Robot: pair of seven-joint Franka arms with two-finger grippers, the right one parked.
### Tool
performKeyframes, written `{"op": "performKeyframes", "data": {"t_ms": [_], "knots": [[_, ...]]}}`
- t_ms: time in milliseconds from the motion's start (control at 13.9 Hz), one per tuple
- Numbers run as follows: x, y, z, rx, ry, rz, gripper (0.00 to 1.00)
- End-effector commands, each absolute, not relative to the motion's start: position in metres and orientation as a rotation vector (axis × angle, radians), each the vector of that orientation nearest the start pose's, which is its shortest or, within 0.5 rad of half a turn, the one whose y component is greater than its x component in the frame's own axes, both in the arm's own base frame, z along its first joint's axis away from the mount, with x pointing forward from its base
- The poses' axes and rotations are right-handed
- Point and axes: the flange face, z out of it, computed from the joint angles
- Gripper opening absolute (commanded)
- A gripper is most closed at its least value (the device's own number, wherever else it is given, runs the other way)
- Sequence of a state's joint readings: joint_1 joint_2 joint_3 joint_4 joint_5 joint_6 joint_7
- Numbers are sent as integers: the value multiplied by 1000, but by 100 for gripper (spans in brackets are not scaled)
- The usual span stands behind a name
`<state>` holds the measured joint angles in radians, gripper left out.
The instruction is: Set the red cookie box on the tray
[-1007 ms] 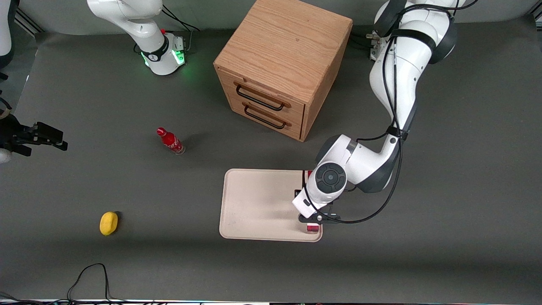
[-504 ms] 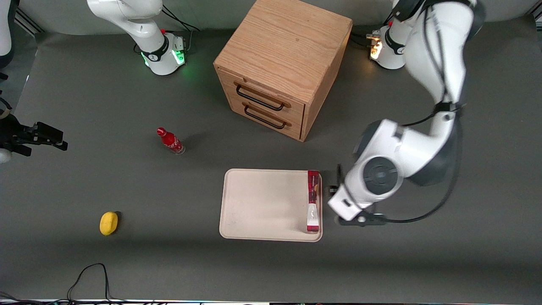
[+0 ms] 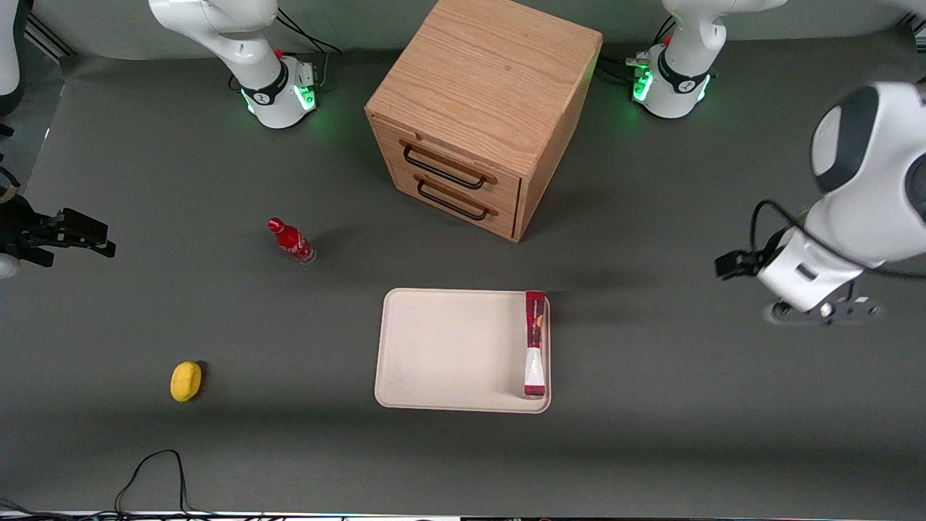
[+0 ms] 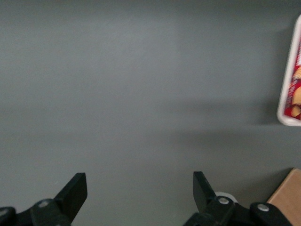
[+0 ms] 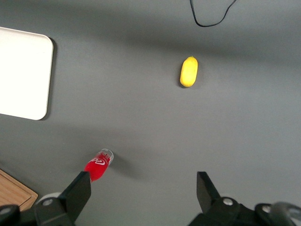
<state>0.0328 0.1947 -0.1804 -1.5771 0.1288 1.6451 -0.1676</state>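
Observation:
The red cookie box [image 3: 534,340] stands on its narrow long side on the cream-white tray [image 3: 448,347], along the tray's rim toward the working arm's end. My left gripper [image 3: 734,264] hangs over bare table well away from the tray, toward the working arm's end. In the left wrist view the gripper [image 4: 139,190] is open and empty, with only grey table between its fingertips [image 4: 75,190]. That view also shows a slice of the box [image 4: 295,89] and the tray's rim [image 4: 283,101].
A wooden two-drawer cabinet [image 3: 481,108] stands farther from the front camera than the tray. A small red soda bottle [image 3: 291,240] and a yellow object [image 3: 186,381] lie toward the parked arm's end. A black cable [image 3: 152,470] lies near the front edge.
My left gripper was over the box on the tray. It has let go and swung away toward the working arm's end. The box stays standing on the tray.

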Motion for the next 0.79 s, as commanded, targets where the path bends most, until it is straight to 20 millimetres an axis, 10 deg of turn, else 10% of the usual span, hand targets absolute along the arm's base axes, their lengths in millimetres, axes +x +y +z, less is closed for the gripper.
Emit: {"op": "performKeyframes", "data": {"t_ms": [0, 719], "knots": [[544, -35, 530, -3013, -44, 138, 100], [523, 17, 603, -3110, -256, 183, 100]]}}
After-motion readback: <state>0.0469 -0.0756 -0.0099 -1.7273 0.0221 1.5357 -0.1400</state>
